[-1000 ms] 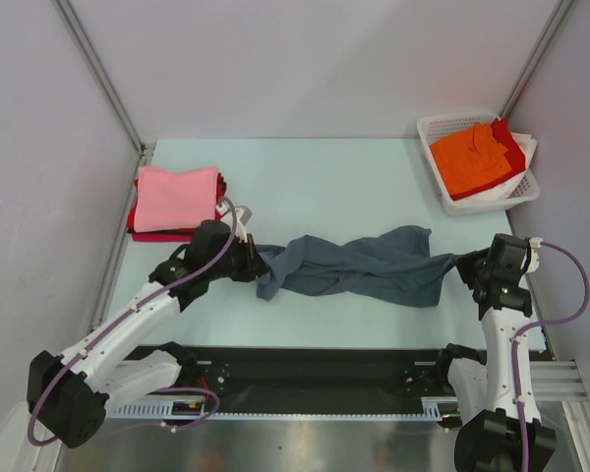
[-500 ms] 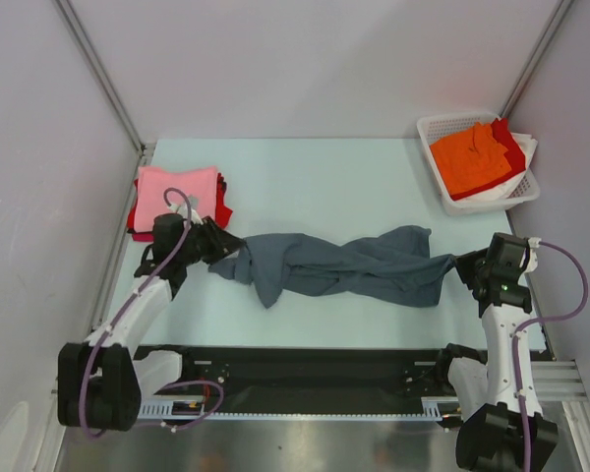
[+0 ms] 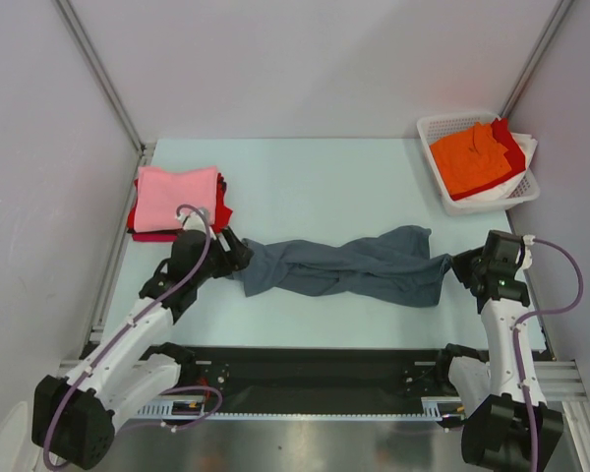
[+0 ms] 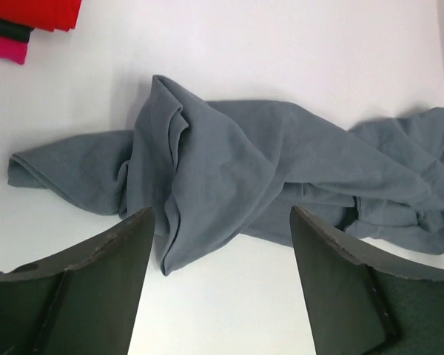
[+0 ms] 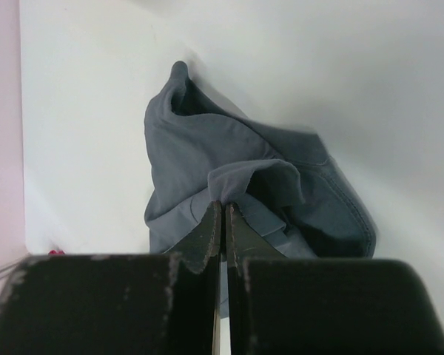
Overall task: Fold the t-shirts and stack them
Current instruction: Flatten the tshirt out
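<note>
Right end effector (image 5: 223, 211) pressed together, pinching the grey t-shirt (image 3: 339, 267), whose pinched hem hides behind it; left end effector (image 4: 220, 216) spread just above its other, twisted end; open surface (image 3: 315, 182) beyond both

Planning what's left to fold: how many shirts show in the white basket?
3: orange shirt on top, red shirt under it at right, white shirt at right edge of basket. More may be hidden.

folded tees (image 4: 29, 18): cut at top edge | grey tee (image 4: 244, 170): cut at right edge
</note>
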Available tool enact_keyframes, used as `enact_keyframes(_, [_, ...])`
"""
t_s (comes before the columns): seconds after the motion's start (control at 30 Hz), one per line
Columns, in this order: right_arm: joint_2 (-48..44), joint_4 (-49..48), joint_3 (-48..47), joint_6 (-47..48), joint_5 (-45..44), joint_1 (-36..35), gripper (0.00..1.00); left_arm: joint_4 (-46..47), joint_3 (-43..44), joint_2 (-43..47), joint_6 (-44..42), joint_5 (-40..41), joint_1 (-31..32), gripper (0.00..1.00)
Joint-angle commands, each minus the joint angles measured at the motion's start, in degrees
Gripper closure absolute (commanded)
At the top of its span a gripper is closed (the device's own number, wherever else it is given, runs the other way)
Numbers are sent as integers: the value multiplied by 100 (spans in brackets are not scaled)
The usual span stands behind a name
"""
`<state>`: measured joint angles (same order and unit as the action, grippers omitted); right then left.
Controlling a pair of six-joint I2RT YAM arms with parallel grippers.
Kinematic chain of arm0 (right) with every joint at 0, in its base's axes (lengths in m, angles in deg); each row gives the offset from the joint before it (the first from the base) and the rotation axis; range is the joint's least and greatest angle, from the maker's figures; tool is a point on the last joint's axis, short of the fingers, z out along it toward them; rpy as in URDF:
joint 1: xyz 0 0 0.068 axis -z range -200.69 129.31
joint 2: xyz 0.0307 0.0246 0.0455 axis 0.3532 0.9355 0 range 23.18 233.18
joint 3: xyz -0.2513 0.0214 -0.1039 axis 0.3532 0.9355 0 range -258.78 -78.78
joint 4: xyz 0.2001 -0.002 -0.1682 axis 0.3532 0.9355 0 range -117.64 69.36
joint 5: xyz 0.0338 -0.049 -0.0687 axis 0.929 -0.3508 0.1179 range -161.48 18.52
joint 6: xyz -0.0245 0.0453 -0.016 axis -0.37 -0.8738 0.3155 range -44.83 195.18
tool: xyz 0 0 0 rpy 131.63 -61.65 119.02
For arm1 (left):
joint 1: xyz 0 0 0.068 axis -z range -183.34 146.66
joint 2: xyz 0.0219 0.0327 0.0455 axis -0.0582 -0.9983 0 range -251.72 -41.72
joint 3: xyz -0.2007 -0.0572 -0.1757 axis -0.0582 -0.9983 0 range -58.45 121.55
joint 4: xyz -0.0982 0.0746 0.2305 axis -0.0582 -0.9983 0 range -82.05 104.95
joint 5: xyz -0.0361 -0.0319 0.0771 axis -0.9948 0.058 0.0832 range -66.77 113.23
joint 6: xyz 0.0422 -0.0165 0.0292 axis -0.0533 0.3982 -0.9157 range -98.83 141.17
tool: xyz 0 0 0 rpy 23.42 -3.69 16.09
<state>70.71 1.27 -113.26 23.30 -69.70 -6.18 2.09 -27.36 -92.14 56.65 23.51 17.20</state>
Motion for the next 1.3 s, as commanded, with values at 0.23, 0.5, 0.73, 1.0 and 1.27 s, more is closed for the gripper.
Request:
enact_keyframes(0.23, [257, -430, -41, -94, -90, -290, 100, -60, -1008, 138, 327, 518, 574, 28])
enact_keyframes(0.5, [301, -588, 29, -103, -117, -457, 100, 775, -1299, -460, 459, 254, 592, 31])
enact_keyframes(0.73, [318, -605, 20, -95, -161, -519, 100, 1260, -1334, -1031, 494, -149, 592, 47])
enact_keyframes(1.0, [257, -640, 46, 2, -178, -563, 100, 1637, -1527, -1041, 722, -343, 601, 60])
enact_keyframes(1.27, [46, -1369, 468, 512, 217, -545, 100, 1788, -1633, -927, 749, -449, 601, 100])
